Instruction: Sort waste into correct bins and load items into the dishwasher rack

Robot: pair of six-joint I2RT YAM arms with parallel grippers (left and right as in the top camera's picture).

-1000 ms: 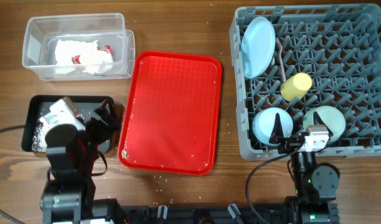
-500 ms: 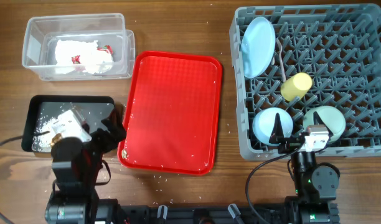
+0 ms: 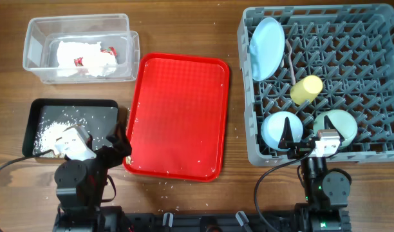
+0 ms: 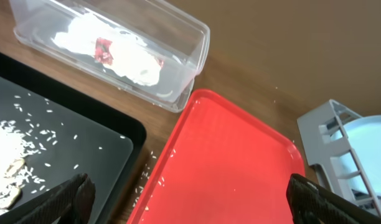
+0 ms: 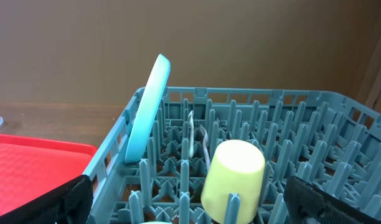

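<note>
Left claw (image 4: 190,199): yours is wide apart and holds nothing. It hovers at the front of the table (image 3: 184,26), where the black tray (image 3: 100,119) meets the red tray (image 3: 178,109).
Right claw (image 5: 190,202): also wide apart and empty, at the rack's (image 3: 364,58) front edge. From above, one dark finger lies over the blue bowl (image 3: 274,129).
Clear bin (image 3: 31,45): back left of the table. You see white paper (image 3: 81,57) in it, with a red scrap on top.
Black tray: in front of the clear bin. Rice (image 3: 52,134) is heaped at its left end, with loose grains across the rest.
Red tray: in the middle, between the black tray and the rack, and bare apart from a few specks.
Crumbs (image 3: 165,183): scattered on the table along the red tray's left edge.
Rack: on your right and already loaded.
Plate (image 3: 266,38): pale blue, on edge and leaning, at the rack's back left.
Cup (image 3: 306,89): yellow, standing near the middle of the rack.
Bowls: the blue bowl and the green bowl (image 3: 342,122) stand side by side in the front row.
</note>
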